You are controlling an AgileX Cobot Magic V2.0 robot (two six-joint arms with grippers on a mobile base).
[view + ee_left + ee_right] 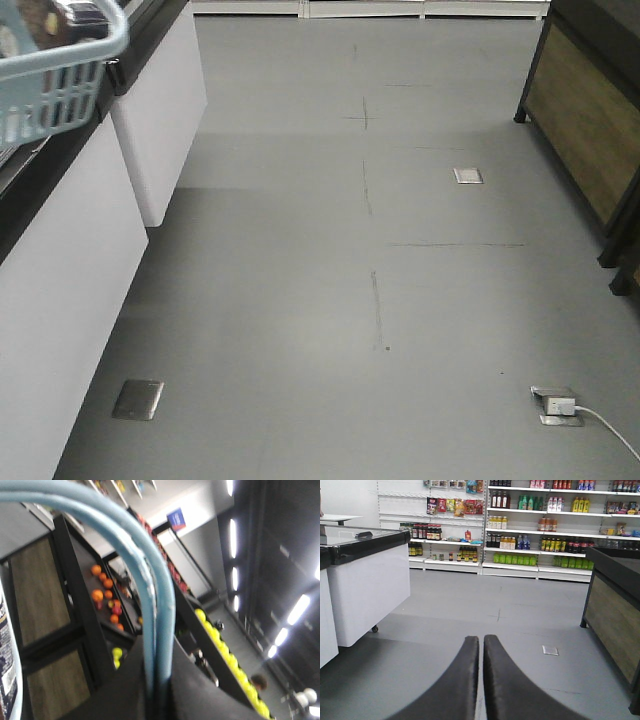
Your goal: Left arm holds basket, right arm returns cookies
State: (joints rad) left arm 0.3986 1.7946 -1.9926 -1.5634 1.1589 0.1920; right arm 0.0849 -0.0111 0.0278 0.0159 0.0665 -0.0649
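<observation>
L arm: left gripper (157, 692) is clamped on the basket's handle (161, 605). The twin light-blue bars arc down from the top L of the wrist view and vanish between the dark jaws. In the front view the basket (50, 85) hangs at the top L corner, over the black rim of a white cabinet (160, 120); only its slotted side and rounded rim show.

The cookies (48, 18) sit inside the basket as a dark brown/navy shape above the rim, partly cropped. In the L wrist view a navy strip w/ a white barcode label (6, 655) sits at the far L edge, below and beside the handle, prob. the same box.

R arm: right gripper (481, 641) has its fingers together, only a thin slit between them and nothing in it. It's well apart from the basket and points over the floor (470, 605) toward the stocked shelves (535, 525).

Room: wide open grey floor down the middle, smooth, w/ faint seam lines. White cabinets w/ black tops bound the L side; a wood-panel stand w/ black frame (585, 110) bounds the R. There are metal floor plates (467, 176) (138, 398), plus a white plug and cable (557, 403) at lower R.
</observation>
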